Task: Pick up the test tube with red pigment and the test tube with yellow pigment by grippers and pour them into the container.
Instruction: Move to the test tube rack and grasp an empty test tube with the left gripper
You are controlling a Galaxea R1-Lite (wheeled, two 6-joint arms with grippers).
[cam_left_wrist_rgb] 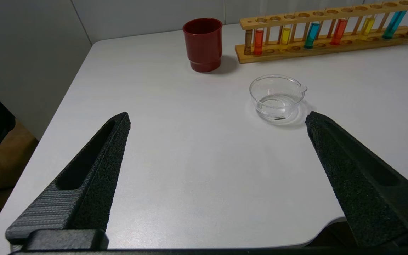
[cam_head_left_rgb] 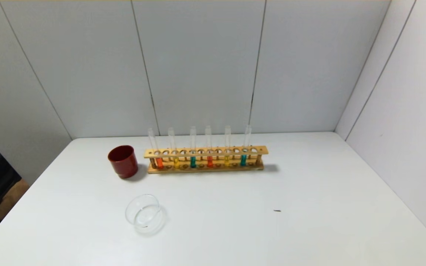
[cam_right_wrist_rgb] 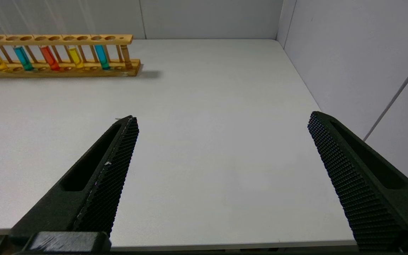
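Bare table (cam_head_left_rgb: 272, 229) before wooden rack (cam_head_left_rgb: 205, 151) – red cup (cam_head_left_rgb: 123, 161) just off its left end, glass dish (cam_head_left_rgb: 144, 214) nearer front

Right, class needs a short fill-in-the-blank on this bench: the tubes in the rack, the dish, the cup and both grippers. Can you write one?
1. The wooden rack holds ___ test tubes.
2. The clear glass container stands nearer the robot than the ___ cup.
3. The left gripper and right gripper both have their jaws ___.
4. The tube at the rack's end nearest the cup holds ___ liquid.

Missing words: six; red; open; orange-red
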